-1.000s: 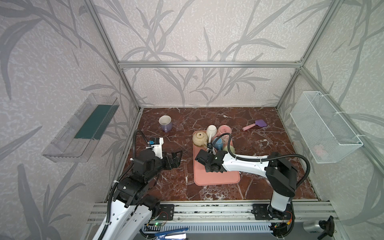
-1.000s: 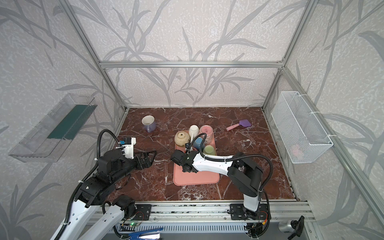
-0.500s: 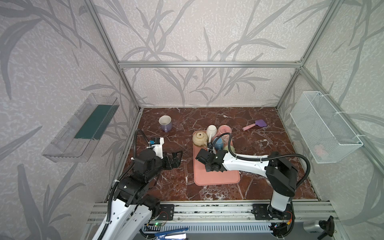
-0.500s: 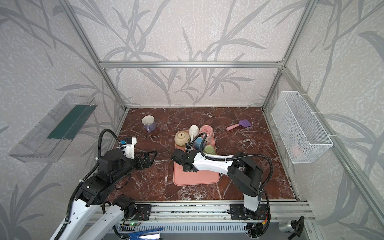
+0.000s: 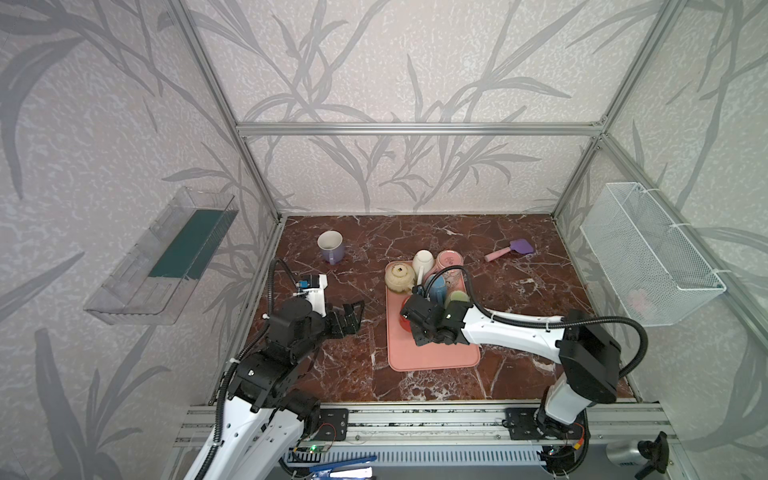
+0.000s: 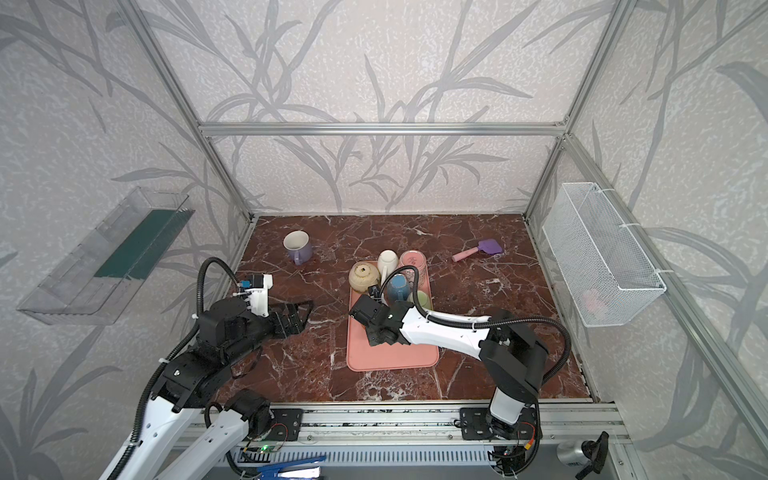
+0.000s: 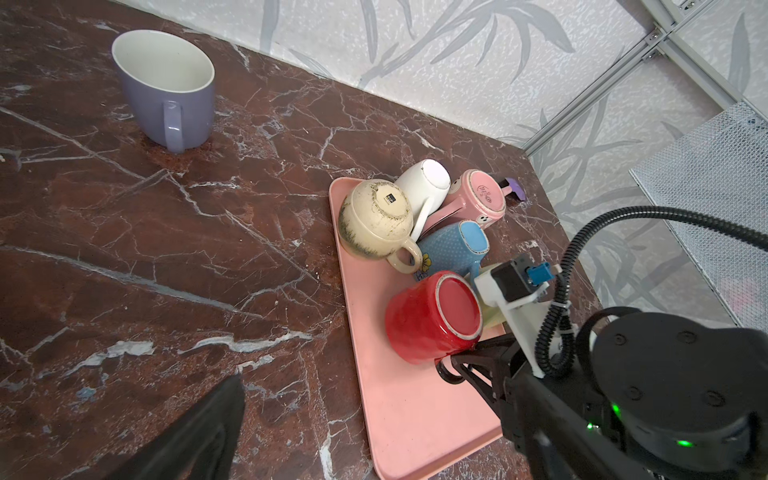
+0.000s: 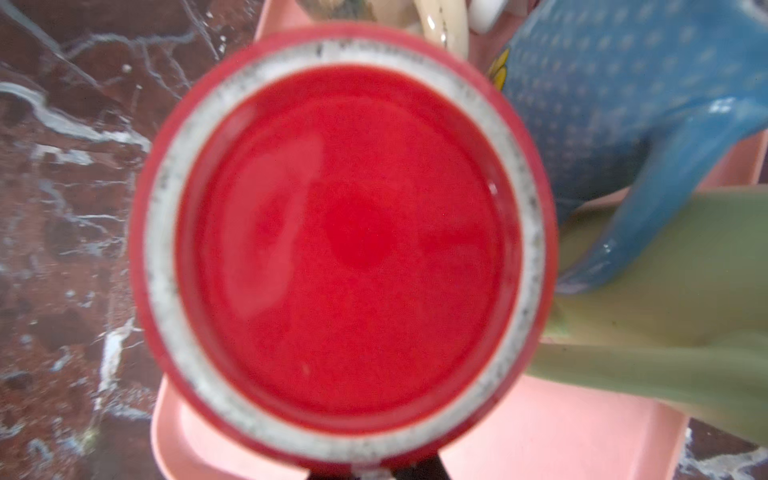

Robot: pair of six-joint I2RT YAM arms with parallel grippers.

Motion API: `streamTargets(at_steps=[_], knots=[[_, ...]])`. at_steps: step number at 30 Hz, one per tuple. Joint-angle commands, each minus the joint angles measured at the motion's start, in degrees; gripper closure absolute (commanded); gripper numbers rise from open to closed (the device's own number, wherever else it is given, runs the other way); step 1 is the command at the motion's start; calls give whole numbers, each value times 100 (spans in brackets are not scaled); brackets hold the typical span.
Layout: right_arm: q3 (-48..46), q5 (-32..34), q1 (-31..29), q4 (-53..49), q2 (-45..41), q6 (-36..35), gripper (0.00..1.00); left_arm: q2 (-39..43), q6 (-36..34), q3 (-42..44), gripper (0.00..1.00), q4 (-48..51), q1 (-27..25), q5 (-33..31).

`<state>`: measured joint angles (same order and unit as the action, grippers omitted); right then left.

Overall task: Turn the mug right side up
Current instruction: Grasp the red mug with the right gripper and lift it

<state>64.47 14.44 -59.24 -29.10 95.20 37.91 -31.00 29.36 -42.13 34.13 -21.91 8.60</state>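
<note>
Two arms are at work. The right one stretches low and nearly level from the front right across the pink tray. Its claw is drawn in narrow on the handle of the red mug, with a fingertip on either side. The left arm is folded at the front left. Its claw is spread wide and hangs over the worktop just left of the tray, holding nothing.

The red mug stands at the front of the cluster near the tray's left edge. It is upside down – base up, mouth on the tray, long axis about vertical – with its handle toward the right claw.

There are seven mugs in all. Six are on the tray: red, cream, white, pink, blue and green. One purple mug stands upright, far left. One purple scoop lies far right.
</note>
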Motion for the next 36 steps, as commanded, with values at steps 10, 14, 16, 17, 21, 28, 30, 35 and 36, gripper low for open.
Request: streamTargets(at_steps=[10,14,16,17,21,28,30,35,36], knots=[[-1200,-1694,841,2221,-1583,-476,100,-151,367,322,1,-337,-7,109],[-1494,-2446,1107,2716,-1944,-678,100,-91,541,556,1,-648,1,229],[-1697,-2837,1262,3067,-2126,-675,100,-57,640,719,1,-868,-4,366],[-1746,-2950,1317,3159,-2181,-662,100,-38,692,793,1,-996,-2,447],[-1834,-3529,1591,3422,-2359,-636,100,-53,850,1069,2,-1479,-1,731],[-1858,-4311,1951,3849,-2479,-573,100,-275,910,1251,5,-2216,-14,1359],[-1915,-4636,2125,4166,-2482,-419,100,-229,1016,1385,5,-2616,-15,1557],[-2092,-5430,2581,5213,-2372,227,100,-289,1361,1684,6,-3662,-24,1959],[-2118,-5588,2664,5430,-2326,357,100,-369,1430,1735,7,-3864,-19,2022]])
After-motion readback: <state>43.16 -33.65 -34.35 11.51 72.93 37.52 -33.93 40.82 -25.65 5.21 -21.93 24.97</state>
